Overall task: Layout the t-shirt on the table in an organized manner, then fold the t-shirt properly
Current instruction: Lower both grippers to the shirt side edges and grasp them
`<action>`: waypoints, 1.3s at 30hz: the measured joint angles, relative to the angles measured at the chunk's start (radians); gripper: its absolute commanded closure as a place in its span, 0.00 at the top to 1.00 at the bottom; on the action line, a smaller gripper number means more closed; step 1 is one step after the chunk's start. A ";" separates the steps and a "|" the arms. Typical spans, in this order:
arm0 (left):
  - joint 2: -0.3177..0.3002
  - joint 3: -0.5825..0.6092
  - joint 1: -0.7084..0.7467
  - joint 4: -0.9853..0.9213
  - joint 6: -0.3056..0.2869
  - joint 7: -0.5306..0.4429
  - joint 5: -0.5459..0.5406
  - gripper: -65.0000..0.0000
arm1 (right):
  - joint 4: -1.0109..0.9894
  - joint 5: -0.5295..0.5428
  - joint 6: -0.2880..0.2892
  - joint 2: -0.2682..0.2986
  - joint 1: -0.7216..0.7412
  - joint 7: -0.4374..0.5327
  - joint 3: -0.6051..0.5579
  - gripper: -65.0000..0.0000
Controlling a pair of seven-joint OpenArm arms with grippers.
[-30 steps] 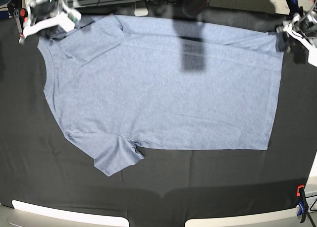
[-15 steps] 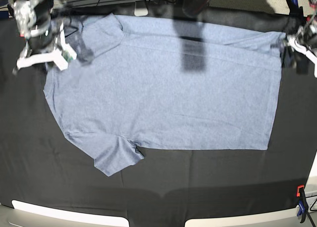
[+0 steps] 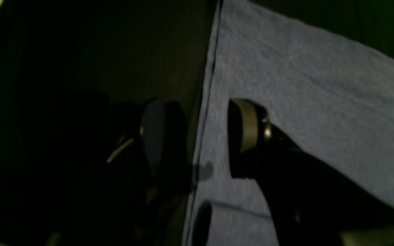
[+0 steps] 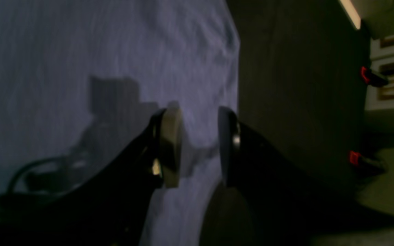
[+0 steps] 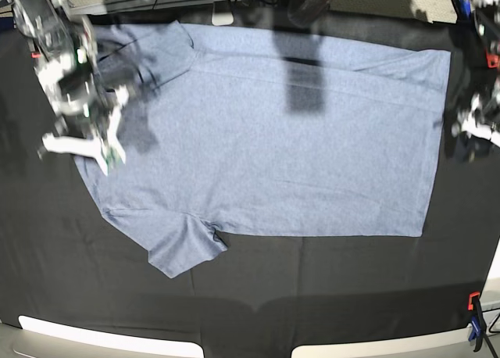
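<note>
Left wrist view: the left gripper (image 3: 193, 136) stands released, its jaws set well apart and straddling the straight hem of the light heathered blue-grey cotton t-shirt (image 3: 303, 89), one pad over the fabric and the other over the dark black cloth-covered table (image 3: 80, 61); this placement suits taking the hem edge, and nothing is held. Right wrist view: the right gripper (image 4: 198, 145) hangs over the shirt (image 4: 63, 51) near its edge, jaws parted by a moderate gap with no fabric between them; both pads lie above cloth, the bare table (image 4: 286, 85) just beside. Base view: the t-shirt (image 5: 266, 131) lies spread flat across the table (image 5: 328, 295), collar end toward the right gripper (image 5: 82, 147), hem toward the left gripper (image 5: 473, 127); one sleeve points to the near edge, the other lies turned in on the body at the far side. Wide bare table lies nearer the camera, little beyond the shirt. An orange-and-blue clamp (image 5: 474, 320) marks the near corner.
</note>
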 measured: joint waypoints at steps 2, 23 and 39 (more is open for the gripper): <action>-0.003 0.009 -0.034 -0.061 -0.013 -0.023 0.013 0.42 | -0.070 0.034 0.012 -0.046 0.059 0.011 0.010 0.27; -0.101 0.416 -0.672 -0.978 0.036 -0.429 0.369 0.42 | -0.536 0.327 0.281 -0.234 0.391 -0.021 0.360 0.34; -0.074 0.460 -0.752 -1.163 0.089 -0.538 0.433 0.42 | -0.536 0.327 0.299 -0.234 0.394 0.002 0.360 0.46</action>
